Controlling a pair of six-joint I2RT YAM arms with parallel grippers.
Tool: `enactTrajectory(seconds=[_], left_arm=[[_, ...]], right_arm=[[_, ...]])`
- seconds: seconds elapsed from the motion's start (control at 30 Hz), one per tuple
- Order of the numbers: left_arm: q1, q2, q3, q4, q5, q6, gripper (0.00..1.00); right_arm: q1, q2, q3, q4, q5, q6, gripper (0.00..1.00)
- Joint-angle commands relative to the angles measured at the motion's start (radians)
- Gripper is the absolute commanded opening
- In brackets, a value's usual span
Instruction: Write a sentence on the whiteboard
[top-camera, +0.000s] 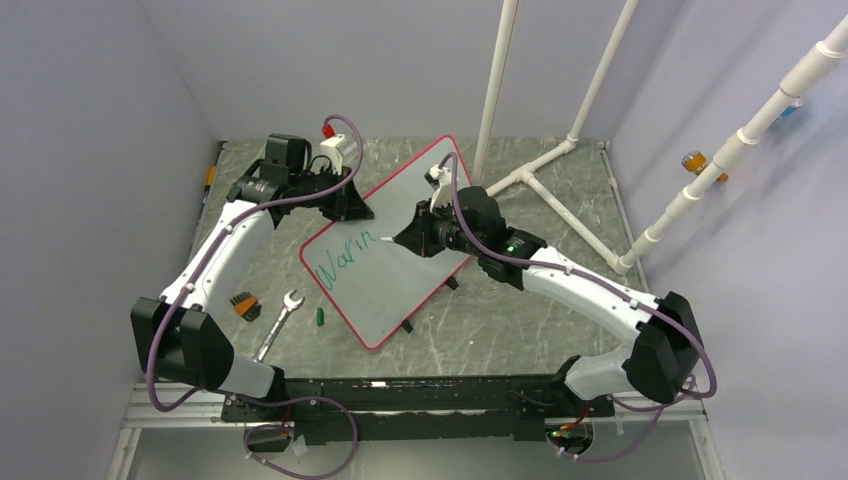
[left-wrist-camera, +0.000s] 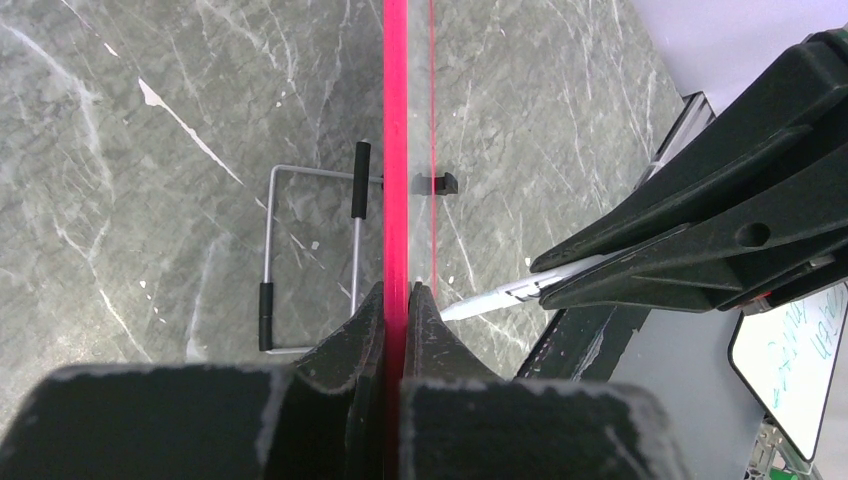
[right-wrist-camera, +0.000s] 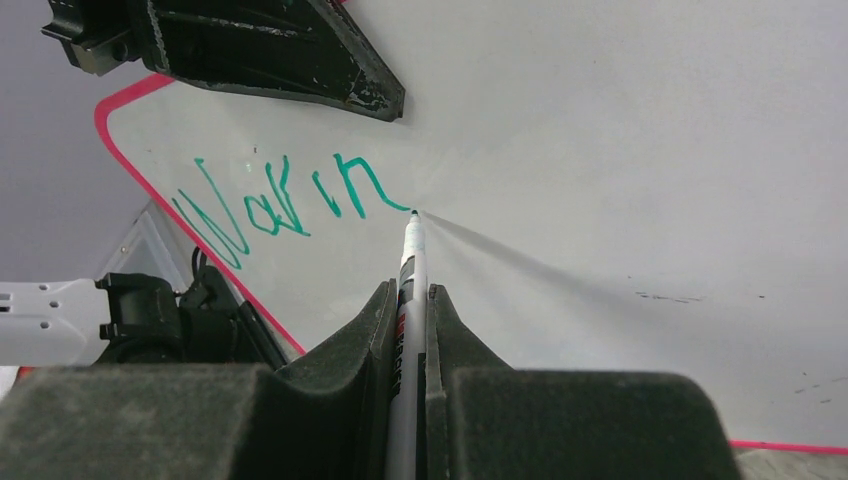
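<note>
The whiteboard (top-camera: 400, 290), white with a red rim, lies tilted on the stone table. My left gripper (top-camera: 352, 205) is shut on its upper left edge; in the left wrist view the jaws (left-wrist-camera: 397, 300) pinch the red rim (left-wrist-camera: 396, 150) seen edge-on. My right gripper (top-camera: 410, 238) is shut on a white marker (right-wrist-camera: 410, 255), whose tip touches the board at the end of the green lettering. The sentence (right-wrist-camera: 290, 200) reads roughly "Warm", or "Warin", near the board's lower left corner (top-camera: 335, 268). The marker (left-wrist-camera: 500, 293) also shows past the rim.
A silver wrench (top-camera: 280, 322), a green marker cap (top-camera: 320, 316) and a small orange-black tool (top-camera: 245, 305) lie left of the board. A white pipe frame (top-camera: 560, 160) stands at the back right. A wire stand (left-wrist-camera: 310, 260) props the board from behind.
</note>
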Motion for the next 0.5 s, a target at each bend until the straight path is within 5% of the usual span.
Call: enactTrajectory(seconds=[0.0,0.47], left_arm=[[-0.030,-0.017,-0.027,0.028,-0.071,0.109,0.00],[-0.047,-0.006,-0.025,0.019,-0.083,0.114,0.00]], right_arm=[[-0.004,-0.067,-0.007,0.003,0.026,-0.036,0.00],[-0.040,-0.176,-0.045,-0.074,0.075,-0.045,0.00]])
